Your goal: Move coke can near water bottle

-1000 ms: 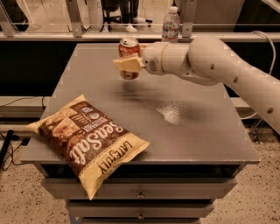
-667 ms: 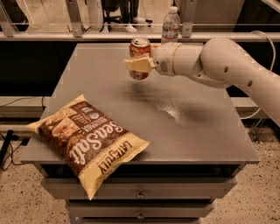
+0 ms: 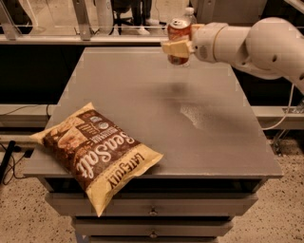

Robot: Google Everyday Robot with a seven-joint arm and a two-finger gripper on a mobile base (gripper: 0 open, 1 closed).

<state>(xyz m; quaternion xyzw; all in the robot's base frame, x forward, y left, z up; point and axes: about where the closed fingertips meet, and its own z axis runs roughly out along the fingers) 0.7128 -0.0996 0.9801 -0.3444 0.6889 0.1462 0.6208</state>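
So the coke can (image 3: pixel 179 29) is up off the tabletop (image 3: pixel 142 95), over the far edge a bit right of centre. The gripper (image 3: pixel 176 47) reaches in from the right, its fingers (image 3: pixel 172 48) clamped on the can's middle. The water bottle (image 3: pixel 189 13) peeks out just behind it. A chip bag (image 3: pixel 97 152) hangs off the near-left corner.

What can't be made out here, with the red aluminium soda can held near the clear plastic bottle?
- Clear plastic water bottle, camera view: only its white cap and shoulder show; the red aluminium coke can and the gripper shut on it cover the rest, so their gap is unclear.
- Can's lettering: partly covered by the gripper, too small to read.
- White robot arm: cut off by the right edge.
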